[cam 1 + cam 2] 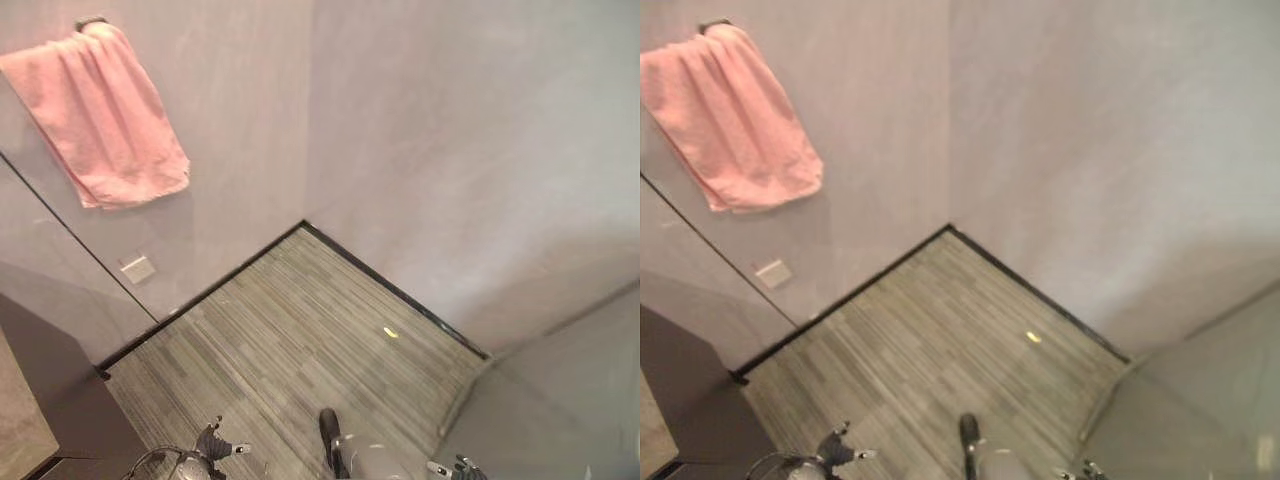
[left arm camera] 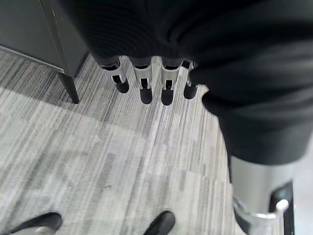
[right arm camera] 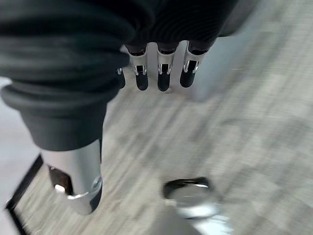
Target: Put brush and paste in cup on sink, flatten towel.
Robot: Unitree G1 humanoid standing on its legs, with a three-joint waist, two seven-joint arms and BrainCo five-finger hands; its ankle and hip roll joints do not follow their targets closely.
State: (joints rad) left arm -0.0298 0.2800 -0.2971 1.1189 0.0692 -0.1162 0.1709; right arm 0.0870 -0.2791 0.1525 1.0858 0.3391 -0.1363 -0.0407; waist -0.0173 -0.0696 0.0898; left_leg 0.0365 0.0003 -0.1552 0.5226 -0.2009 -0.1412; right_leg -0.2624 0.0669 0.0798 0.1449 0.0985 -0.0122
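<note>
Pink towel (image 1: 100,118) hangs draped over a wall bar (image 1: 90,22) at upper left of head views, long axis slanting down and to the right, lower hem pointing toward floor (image 1: 300,340). White wall plate (image 1: 137,268) below it, well apart. Dark cabinet (image 2: 54,29) at left. Small yellow bit (image 1: 391,332) on floor nr the corner. L hand (image 2: 146,83) hangs low over floor, fingers straight & relaxed, empty. R hand (image 3: 156,73) same, fingers loose, holding nothing

The pink towel (image 1: 100,120) is cut off at the head views' left edge.
</note>
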